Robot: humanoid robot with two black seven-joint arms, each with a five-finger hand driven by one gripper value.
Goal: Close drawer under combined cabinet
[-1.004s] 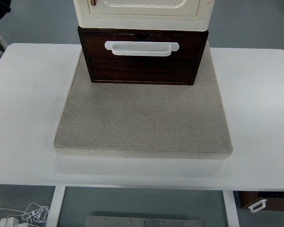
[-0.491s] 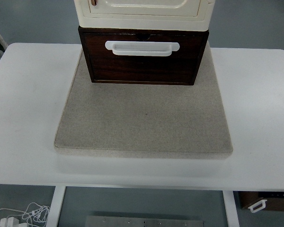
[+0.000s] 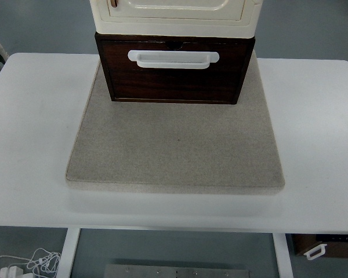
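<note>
Drawer (image 3: 175, 78) shut under cabinet (image 3: 175, 14); no robot hand visible, state unknown.

drawer (image 3: 175, 78) dark wood, satin; handle (image 3: 173, 59) white glossy plastic; cabinet (image 3: 175, 14) cream, smooth; mat (image 3: 175, 145) rough beige cloth; table (image 3: 35, 116) matt white

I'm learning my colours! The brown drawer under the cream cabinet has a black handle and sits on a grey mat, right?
Nearly. The handle is white, not black, as the top view shows. The rest holds: the brown drawer is under the cream cabinet and sits on a grey mat.
</note>
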